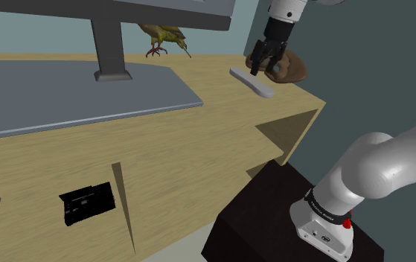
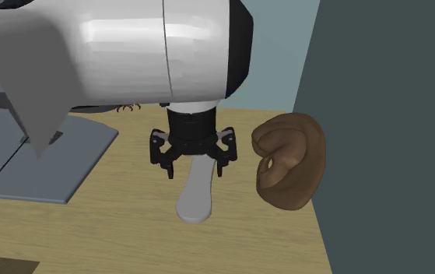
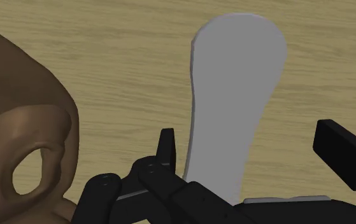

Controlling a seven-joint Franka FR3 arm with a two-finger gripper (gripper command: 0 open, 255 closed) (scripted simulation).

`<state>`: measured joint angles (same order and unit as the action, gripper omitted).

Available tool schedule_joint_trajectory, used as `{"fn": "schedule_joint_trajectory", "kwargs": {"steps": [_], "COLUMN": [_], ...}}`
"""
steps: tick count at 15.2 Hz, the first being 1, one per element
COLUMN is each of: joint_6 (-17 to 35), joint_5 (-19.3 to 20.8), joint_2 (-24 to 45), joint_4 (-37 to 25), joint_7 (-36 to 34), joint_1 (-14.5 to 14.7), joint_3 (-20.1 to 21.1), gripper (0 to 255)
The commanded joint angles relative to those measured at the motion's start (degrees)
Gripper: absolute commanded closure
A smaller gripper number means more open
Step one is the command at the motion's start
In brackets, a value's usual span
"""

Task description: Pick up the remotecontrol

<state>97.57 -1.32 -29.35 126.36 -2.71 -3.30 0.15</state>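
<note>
The remote control (image 1: pixel 252 82) is a flat, pale grey, elongated slab lying on the wooden tabletop (image 1: pixel 199 141) near its far right corner. My gripper (image 1: pixel 257 65) hangs just above the remote's end, pointing down. In the second exterior view the gripper (image 2: pixel 194 162) stands open, its fingers to either side of the remote (image 2: pixel 198 191). In the wrist view the remote (image 3: pixel 234 95) runs away from the gripper (image 3: pixel 253 153) between the two spread fingers (image 3: pixel 165 149), which do not touch it.
A brown ear-shaped sculpture (image 1: pixel 292 67) sits close beside the remote, by the table edge and the dark wall. A monitor's post (image 1: pixel 113 52) and grey base plate (image 1: pixel 72 93) stand further left, with a bird figure (image 1: pixel 163 37) behind. The dark stand (image 1: pixel 273 216) is below.
</note>
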Motion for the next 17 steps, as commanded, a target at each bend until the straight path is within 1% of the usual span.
{"fn": "schedule_joint_trajectory", "kwargs": {"steps": [1,2,9,12,13,17], "joint_6": [0.4,0.3,5.7,6.2,6.2,6.1], "joint_5": [0.1,0.2,0.2,0.2,0.1,0.2], "joint_2": [5.1,7.4,7.2,7.2,7.2,7.2], "joint_4": [-4.1,-6.1,-0.6,-0.2,-0.2,-0.1], "joint_7": [-2.8,-4.0,-3.9,-3.9,-3.9,-3.9], "joint_1": [-1.0,-1.4,-1.4,-1.4,-1.4,-1.4], "joint_3": [0.1,0.1,0.1,0.1,0.1,0.1], "gripper": [0,0,0,0,255,255]}}
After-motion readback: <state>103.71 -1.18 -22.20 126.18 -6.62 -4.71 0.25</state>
